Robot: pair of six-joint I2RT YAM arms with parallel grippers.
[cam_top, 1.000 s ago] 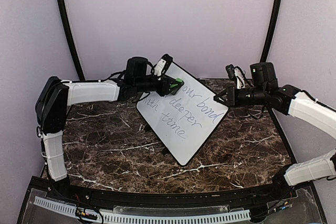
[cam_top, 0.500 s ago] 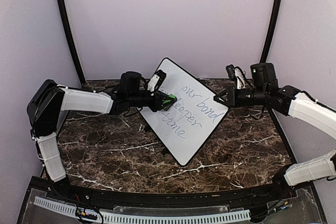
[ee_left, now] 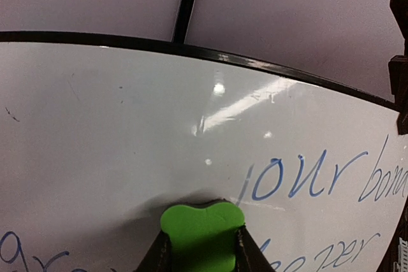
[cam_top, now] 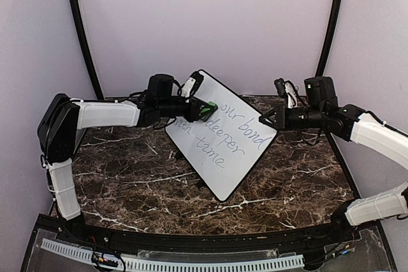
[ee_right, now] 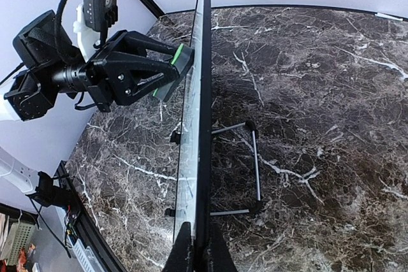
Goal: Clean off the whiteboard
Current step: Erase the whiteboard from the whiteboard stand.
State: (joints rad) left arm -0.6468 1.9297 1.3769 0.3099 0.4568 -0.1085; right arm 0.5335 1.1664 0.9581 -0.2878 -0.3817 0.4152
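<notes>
The whiteboard [cam_top: 223,138] stands propped at a tilt on the marbled tabletop [cam_top: 127,170], behind the middle of it, on a thin wire stand [ee_right: 255,170] that shows behind it from my right wrist. In the top view it reads as a diamond. My right gripper [ee_right: 197,250] is closed on the board's black frame, one finger on each face, pinching the corner at 3 o'clock in the top view. My left gripper [ee_left: 203,250] reaches in from 9 o'clock and is clamped tight on a green eraser [ee_left: 203,227], its fingers hard against both of the block's sides. The eraser's front lies against the white face in the board's 11 o'clock part. From my left wrist, blue handwriting runs just past the eraser at 2 o'clock, reading "your bon", with part of "deeper" lower at 3 o'clock and a few letters at 9 o'clock. The face above the eraser, toward 12 o'clock, is white with faint specks and glare.
</notes>
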